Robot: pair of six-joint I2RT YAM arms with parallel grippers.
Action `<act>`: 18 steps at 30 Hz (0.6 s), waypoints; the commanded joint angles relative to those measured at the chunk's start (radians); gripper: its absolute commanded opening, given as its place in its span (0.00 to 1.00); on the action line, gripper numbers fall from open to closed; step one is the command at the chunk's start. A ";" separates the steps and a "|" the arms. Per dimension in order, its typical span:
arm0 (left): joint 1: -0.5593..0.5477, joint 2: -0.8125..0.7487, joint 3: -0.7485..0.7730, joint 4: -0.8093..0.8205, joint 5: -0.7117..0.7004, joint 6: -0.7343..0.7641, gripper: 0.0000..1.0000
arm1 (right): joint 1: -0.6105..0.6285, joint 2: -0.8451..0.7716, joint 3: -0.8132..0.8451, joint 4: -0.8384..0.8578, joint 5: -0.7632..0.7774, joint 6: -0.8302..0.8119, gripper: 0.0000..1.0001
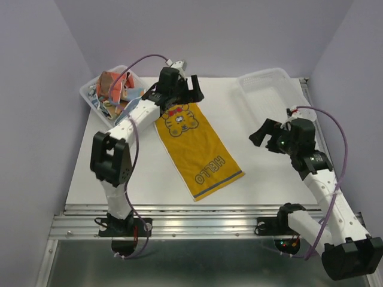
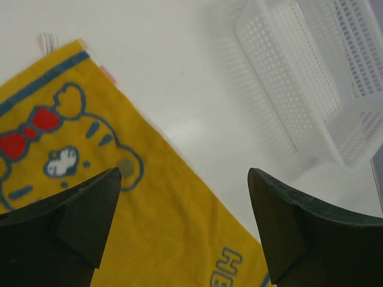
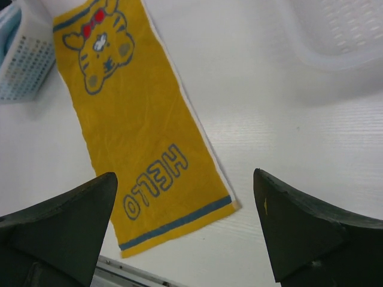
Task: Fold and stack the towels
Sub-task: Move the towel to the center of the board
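Note:
A yellow towel (image 1: 197, 146) with a tiger face and the word HELLO lies flat and unfolded on the white table, running from upper left to lower right. It also shows in the left wrist view (image 2: 119, 203) and the right wrist view (image 3: 131, 119). My left gripper (image 1: 182, 89) is open and empty, above the towel's far end by the tiger face. My right gripper (image 1: 266, 134) is open and empty, right of the towel. More bright crumpled towels (image 1: 115, 89) sit in the basket at the back left.
A clear plastic basket (image 1: 96, 98) holds the crumpled towels at the back left. An empty clear plastic basket (image 1: 269, 89) stands at the back right, also in the left wrist view (image 2: 311, 78). A metal rail (image 1: 197, 215) runs along the near edge.

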 commanded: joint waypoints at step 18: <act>-0.703 -0.832 -1.141 0.195 -0.380 -0.354 0.99 | 0.389 0.304 -0.152 -0.022 0.337 0.127 0.81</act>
